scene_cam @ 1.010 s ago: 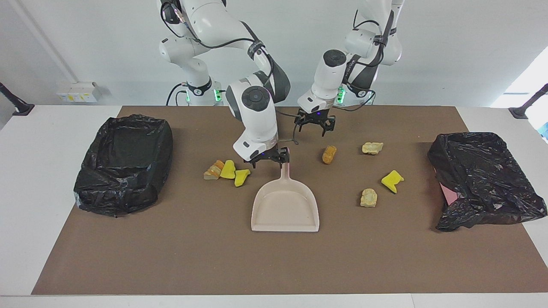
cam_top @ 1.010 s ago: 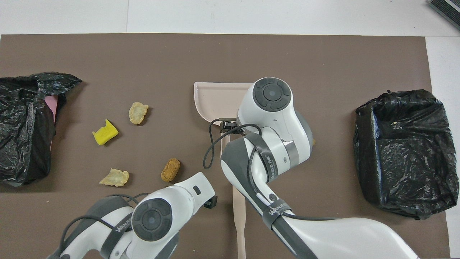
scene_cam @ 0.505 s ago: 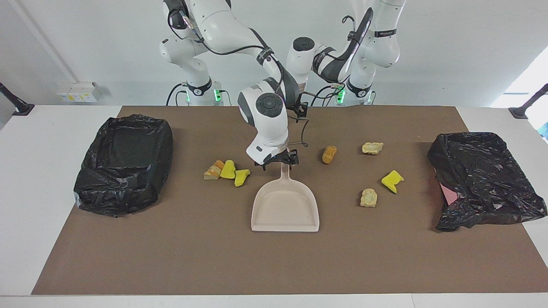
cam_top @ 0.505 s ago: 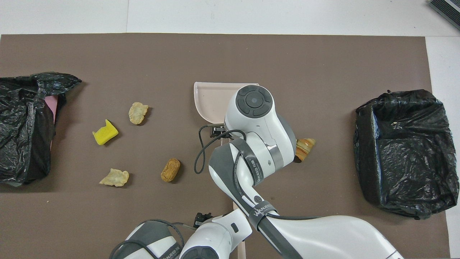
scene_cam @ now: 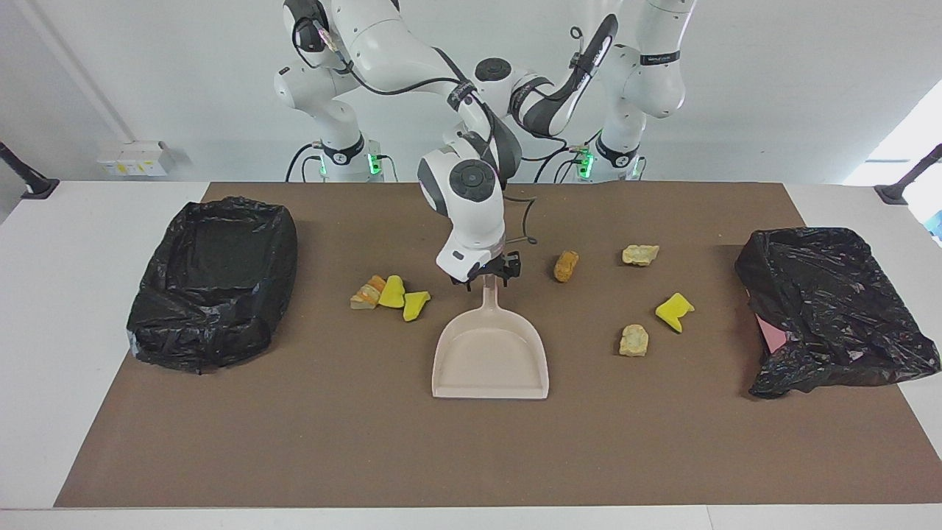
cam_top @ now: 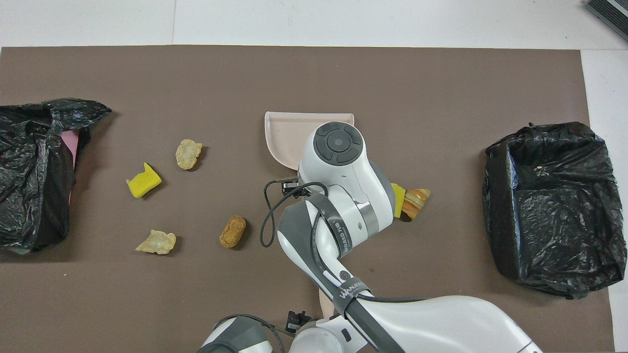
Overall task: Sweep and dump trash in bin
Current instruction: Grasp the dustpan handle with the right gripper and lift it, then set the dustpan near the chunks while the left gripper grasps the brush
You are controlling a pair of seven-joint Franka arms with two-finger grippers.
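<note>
The right gripper sits at the dustpan handle, which runs between its fingers; grip contact cannot be told; trash lies beside it on the mat; the left gripper moves in toward the handle, fingers spread, empty.

Plain white wall up top, bright daylight spilling in at one corner. White table topped with a brown mat.

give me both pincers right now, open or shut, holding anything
Right pincer: at the dustpan handle's end; mostly open and closing; cannot tell whether it is gripping.
Left pincer: moving in toward the handle at the robots' end of the table, open, holding nothing.
</note>
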